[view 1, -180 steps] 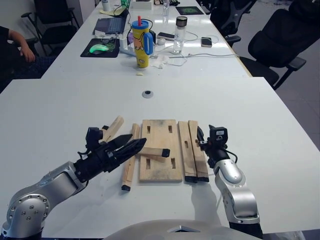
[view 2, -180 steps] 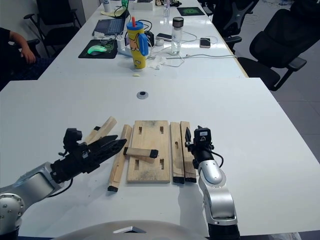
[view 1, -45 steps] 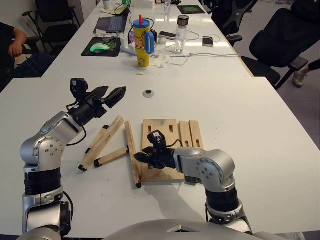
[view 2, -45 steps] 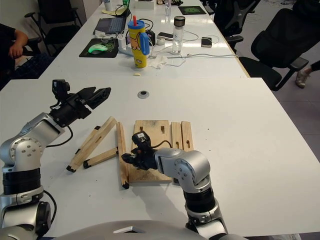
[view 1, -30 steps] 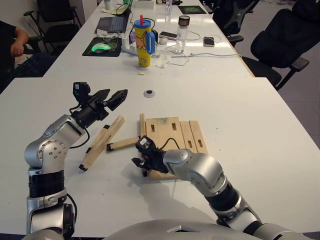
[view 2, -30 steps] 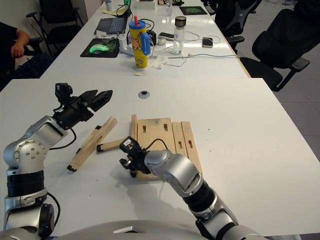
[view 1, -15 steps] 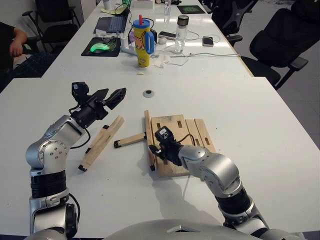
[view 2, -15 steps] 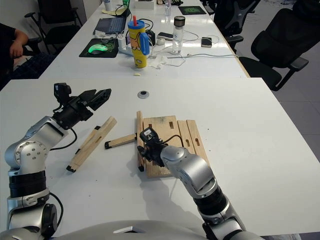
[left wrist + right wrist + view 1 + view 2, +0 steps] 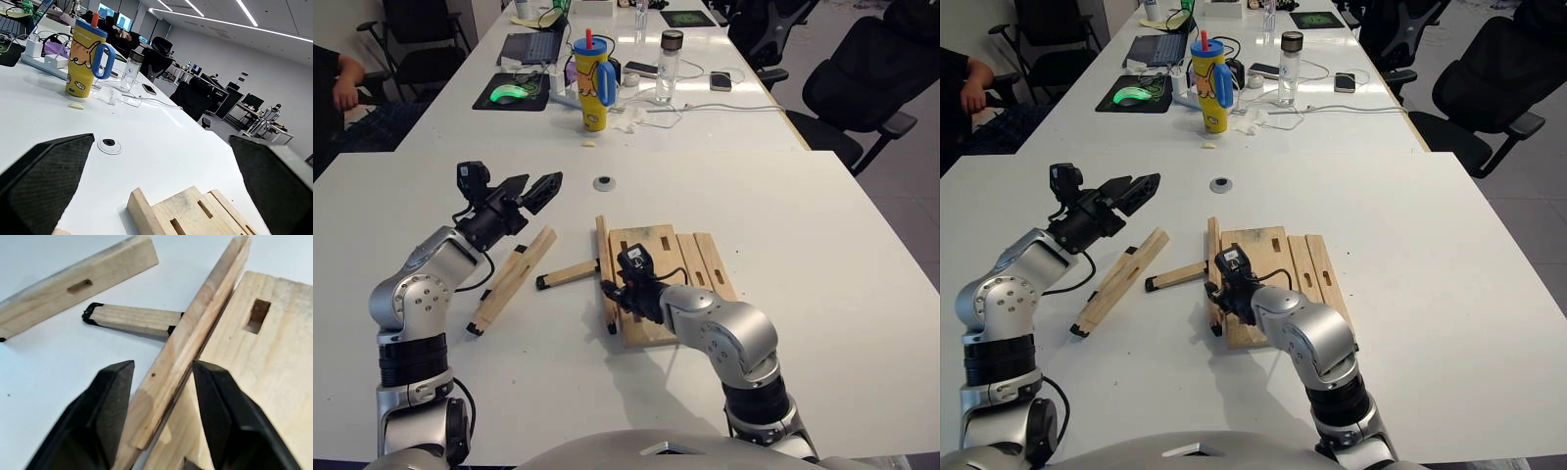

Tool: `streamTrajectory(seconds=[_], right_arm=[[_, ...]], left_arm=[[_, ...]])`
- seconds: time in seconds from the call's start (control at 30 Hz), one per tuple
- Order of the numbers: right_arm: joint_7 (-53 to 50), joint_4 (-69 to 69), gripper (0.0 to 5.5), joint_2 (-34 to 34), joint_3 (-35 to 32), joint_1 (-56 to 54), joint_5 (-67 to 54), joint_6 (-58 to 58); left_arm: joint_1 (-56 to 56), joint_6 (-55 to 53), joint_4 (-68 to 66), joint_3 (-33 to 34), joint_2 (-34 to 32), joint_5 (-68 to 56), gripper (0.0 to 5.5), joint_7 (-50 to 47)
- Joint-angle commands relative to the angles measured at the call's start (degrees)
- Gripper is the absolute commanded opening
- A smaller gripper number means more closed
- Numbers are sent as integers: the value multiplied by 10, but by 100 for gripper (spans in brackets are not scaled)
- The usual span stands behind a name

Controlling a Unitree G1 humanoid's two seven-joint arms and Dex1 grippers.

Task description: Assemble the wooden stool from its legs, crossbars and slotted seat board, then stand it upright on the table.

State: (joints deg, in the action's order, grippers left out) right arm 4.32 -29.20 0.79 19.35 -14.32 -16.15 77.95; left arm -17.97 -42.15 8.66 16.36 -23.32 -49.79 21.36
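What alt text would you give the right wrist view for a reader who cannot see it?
The right gripper, open, has a finger on each side of a long wooden leg lying along the edge of the slotted seat board. Nearby, on the white table, lie a short black-tipped crossbar and another slotted leg.

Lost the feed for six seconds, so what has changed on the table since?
The short crossbar went from atop the seat board to the table left of it. The left end effector rose away, open. The right end effector crossed from the board's right side to its left edge and straddles a leg there, open. The two legs right of the board stay alongside it.
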Motion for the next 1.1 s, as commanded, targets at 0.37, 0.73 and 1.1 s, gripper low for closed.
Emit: streamTrajectory(seconds=[0.37,0.73,1.1], right_arm=[[9,21,219,-8,36,-12,-1,44],[5,37,98,-35,73,-25,11,53],[0,72,97,196,-226,19,-63,124]], left_arm=[[-12,-2,1,7,7,5,509,-7],[-5,0,11,6,14,7,510,-16],[-61,-13,9,39,-27,-10,510,-11]])
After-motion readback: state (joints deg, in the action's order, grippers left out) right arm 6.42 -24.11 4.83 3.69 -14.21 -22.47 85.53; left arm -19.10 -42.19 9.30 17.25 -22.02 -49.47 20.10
